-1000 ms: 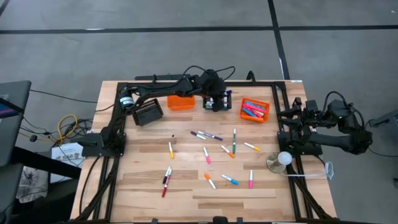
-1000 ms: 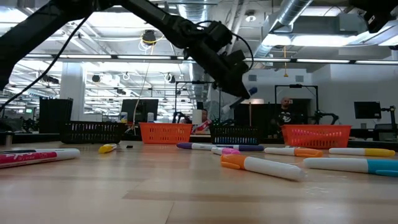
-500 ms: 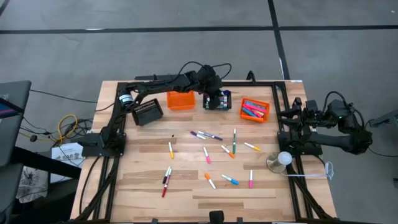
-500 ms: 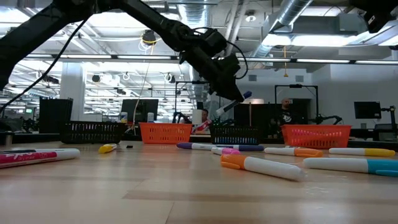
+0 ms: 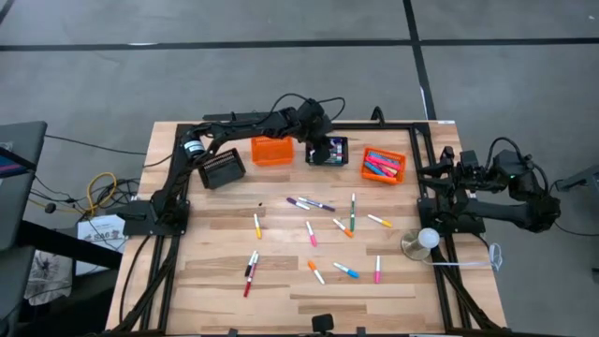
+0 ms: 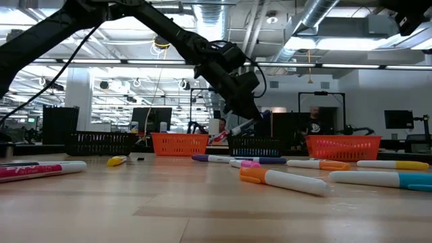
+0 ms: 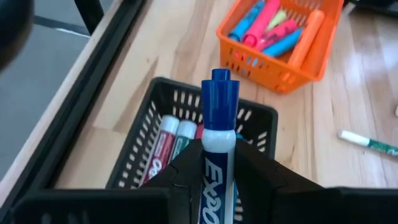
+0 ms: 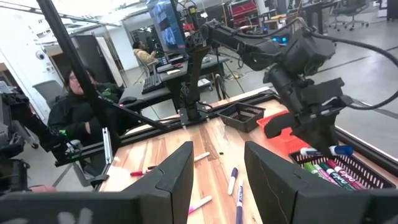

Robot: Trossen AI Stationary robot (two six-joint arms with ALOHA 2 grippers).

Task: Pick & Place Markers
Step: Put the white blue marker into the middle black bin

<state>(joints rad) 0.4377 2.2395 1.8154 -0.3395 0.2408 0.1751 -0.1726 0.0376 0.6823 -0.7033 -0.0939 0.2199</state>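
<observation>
The left claw [image 5: 325, 148] hangs over the small black mesh basket [image 5: 328, 153] at the back of the wooden table [image 5: 215, 281]. From above, an orange mesh basket [image 5: 272, 152] sits just left of the black one. Another orange mesh basket [image 5: 384, 165] sits to its right, full of pink and blue pens. A second black mesh basket [image 5: 222, 168] sits farther left. More markers [image 5: 311, 233] lie loose on the table in front of the middle black basket. The right claw [image 5: 447, 174] waits at the right edge of the table, well apart from that basket.

From the table top, the left claw [image 6: 244, 121] is just above the black basket [image 6: 254, 146], and its pen [image 6: 243, 125] tips down toward it. A white pen with an orange cap [image 6: 285, 180] lies close in front.

In the left wrist view, the left claw [image 7: 217, 171] is squeezed tight on a white marker with a blue cap [image 7: 219, 149]. The black basket [image 7: 168, 146] below has red and green pens in it.

In the right wrist view, the right claw [image 8: 217, 177] is partly open with nothing in it.
</observation>
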